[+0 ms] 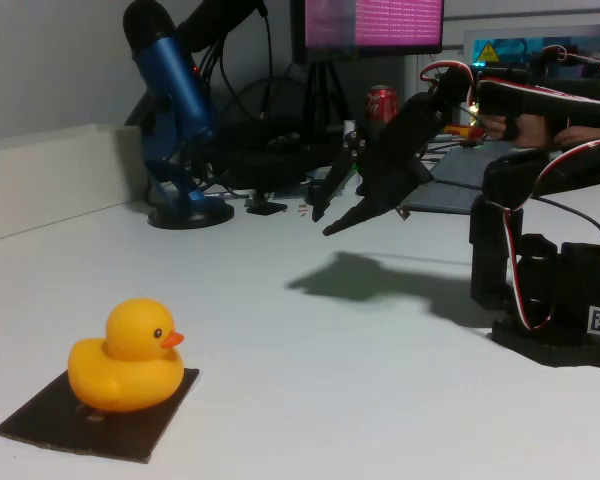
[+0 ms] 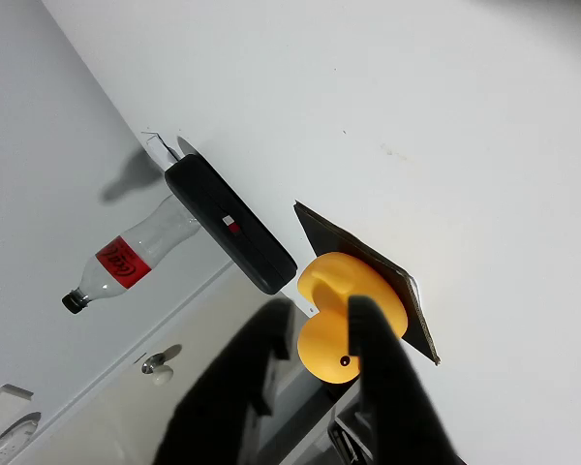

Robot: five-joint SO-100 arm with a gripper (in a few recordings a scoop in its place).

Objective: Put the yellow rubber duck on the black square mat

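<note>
Raised off the table, the black gripper [image 1: 328, 218] hangs in the air right of centre in the fixed view, its two fingers parted and pointing down to the left with nothing between them. Its shadow lies on the white table [image 1: 310, 380] just below. Well apart from it, at the near left, the yellow rubber duck [image 1: 126, 358] sits upright on the black square mat [image 1: 50, 417], beak turned to the right, resting toward the mat's far right part so that bare mat shows at the near left. From the wrist view the fingers [image 2: 392, 387] frame the duck [image 2: 334, 300] and the mat's edge [image 2: 421, 325] beyond them, not touching either. At the far left of the fixed view stands a blue microphone [image 1: 175, 110] on a round base, and a red can [image 1: 381, 102] stands further back. The wrist view also shows a flat black box [image 2: 230, 225] and a clear plastic bottle [image 2: 136, 254] with a red label.
</note>
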